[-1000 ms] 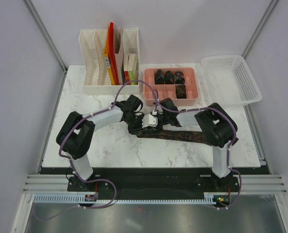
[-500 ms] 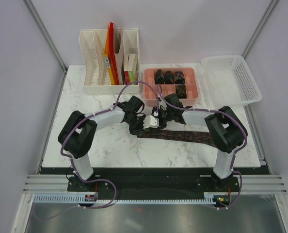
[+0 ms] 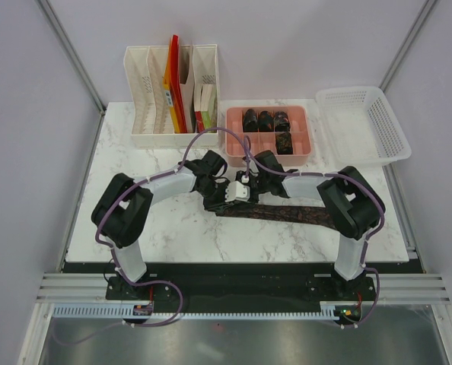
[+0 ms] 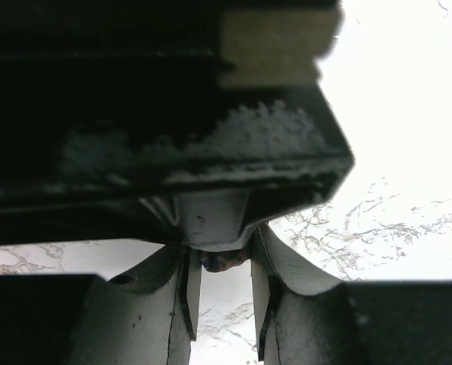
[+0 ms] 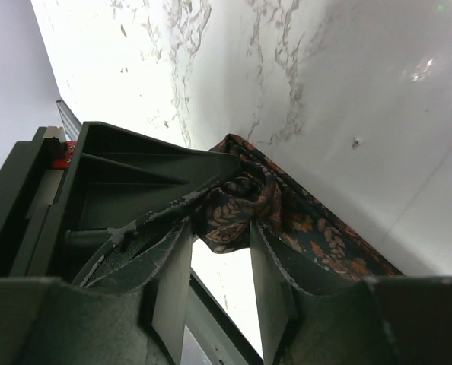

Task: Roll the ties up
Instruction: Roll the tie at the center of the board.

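A dark tie (image 3: 294,214) with a reddish leaf pattern lies as a long strip across the table's middle, its left end wound into a small roll (image 5: 245,199). My left gripper (image 3: 220,199) meets that end, and in the left wrist view a bit of the roll (image 4: 222,260) sits pinched at its tips (image 4: 221,263). My right gripper (image 3: 243,188) faces it from the right. Its jaws (image 5: 220,228) stand apart on either side of the roll, which hangs between the fingertips. The two grippers nearly touch. Several rolled ties (image 3: 265,120) sit in the pink tray.
The pink tray (image 3: 306,141) stands at the back, just beyond both grippers. A white basket (image 3: 363,125) is at the back right. A white file organiser (image 3: 173,99) with coloured folders is at the back left.
My right gripper has widened its jaws around the roll. The left gripper stayed on the tie's end.
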{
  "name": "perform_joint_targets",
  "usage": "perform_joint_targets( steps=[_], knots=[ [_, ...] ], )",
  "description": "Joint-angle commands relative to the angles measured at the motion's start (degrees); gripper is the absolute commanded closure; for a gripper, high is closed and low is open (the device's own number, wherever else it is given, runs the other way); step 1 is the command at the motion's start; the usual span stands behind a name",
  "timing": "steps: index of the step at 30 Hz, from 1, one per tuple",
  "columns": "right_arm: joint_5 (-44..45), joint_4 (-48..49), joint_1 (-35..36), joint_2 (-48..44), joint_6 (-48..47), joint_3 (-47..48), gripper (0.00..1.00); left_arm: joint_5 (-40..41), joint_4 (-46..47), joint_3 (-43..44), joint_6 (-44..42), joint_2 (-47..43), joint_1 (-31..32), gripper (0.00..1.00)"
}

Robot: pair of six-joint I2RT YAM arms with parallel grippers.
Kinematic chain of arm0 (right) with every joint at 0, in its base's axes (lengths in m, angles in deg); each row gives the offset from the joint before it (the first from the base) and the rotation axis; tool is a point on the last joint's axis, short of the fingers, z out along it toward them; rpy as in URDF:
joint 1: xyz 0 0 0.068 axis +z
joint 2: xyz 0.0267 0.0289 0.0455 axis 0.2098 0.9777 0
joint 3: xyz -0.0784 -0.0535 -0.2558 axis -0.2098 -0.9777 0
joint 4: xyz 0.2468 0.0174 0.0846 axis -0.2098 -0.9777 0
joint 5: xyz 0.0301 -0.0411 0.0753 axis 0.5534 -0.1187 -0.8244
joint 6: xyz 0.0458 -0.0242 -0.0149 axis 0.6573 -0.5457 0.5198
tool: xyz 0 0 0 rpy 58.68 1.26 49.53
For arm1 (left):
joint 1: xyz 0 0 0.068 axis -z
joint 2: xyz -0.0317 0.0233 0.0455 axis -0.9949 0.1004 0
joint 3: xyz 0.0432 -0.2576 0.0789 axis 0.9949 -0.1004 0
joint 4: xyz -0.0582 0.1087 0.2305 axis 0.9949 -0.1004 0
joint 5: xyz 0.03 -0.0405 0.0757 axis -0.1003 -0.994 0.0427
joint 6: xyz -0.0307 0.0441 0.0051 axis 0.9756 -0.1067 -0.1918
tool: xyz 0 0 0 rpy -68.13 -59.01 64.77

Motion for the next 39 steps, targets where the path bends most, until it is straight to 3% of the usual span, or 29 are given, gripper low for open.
perform_joint_targets(
  steps=[1,4,8,11,17,25,39],
  knots=[
    [-0.5,1.7,1.0,0.1,0.6,-0.4,0.59,-3.0,-2.3,-2.1,-2.8,1.2,0.3,0.75],
    [-1.0,1.5,1.7,0.0,1.6,-0.4,0.66,-3.8,-2.2,-2.3,-3.3,0.5,0.2,0.75],
    [-0.5,1.1,1.7,-1.2,2.9,-0.9,0.93,-3.8,-2.2,-2.2,-3.4,-0.1,0.1,0.74],
    [-1.0,0.3,1.0,-2.3,4.2,-2.0,1.00,-4.1,-2.3,-2.5,-3.1,-0.8,-0.4,0.67],
    [1.8,-4.4,-0.1,-1.8,1.2,-3.7,1.00,-7.3,-1.3,-3.4,-2.5,-3.7,-2.8,0.43],
    [3.6,-7.1,-2.7,-0.1,-2.0,-4.0,1.00,-9.4,3.5,-6.0,-0.6,-9.4,-3.9,0.25],
    [6.1,-12.5,-3.8,2.2,-7.4,-2.8,1.00,-11.0,8.4,-4.3,2.0,-6.3,-2.2,0.16]
  ],
)
